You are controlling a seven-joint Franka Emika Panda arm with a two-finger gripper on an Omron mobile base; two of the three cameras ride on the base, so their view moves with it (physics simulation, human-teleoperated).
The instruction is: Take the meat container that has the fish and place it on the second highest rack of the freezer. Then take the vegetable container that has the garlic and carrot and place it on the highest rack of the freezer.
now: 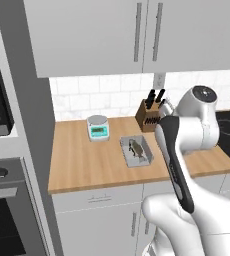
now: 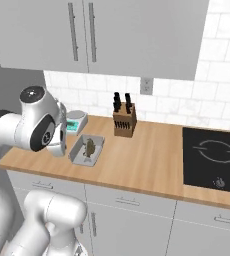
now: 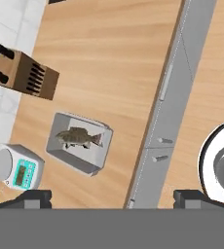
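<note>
So the robot looks to be at the very first step, going for the meat container [image 3: 79, 143] with the fish [image 3: 79, 138] in it, which sits on the wooden tabletop [image 1: 87, 165] just in front of the knife block [image 3: 28, 75] and right next to the little kitchen scale [image 3: 17, 168]. The tool [image 3: 113, 198] is released, jaws spread wide with nothing between them, hanging high above the tabletop's front edge. The container lies well apart from it, off toward the knife block, so the next move probably means swinging over the tray, dropping down and lining the fingers up across its walls before closing.
</note>
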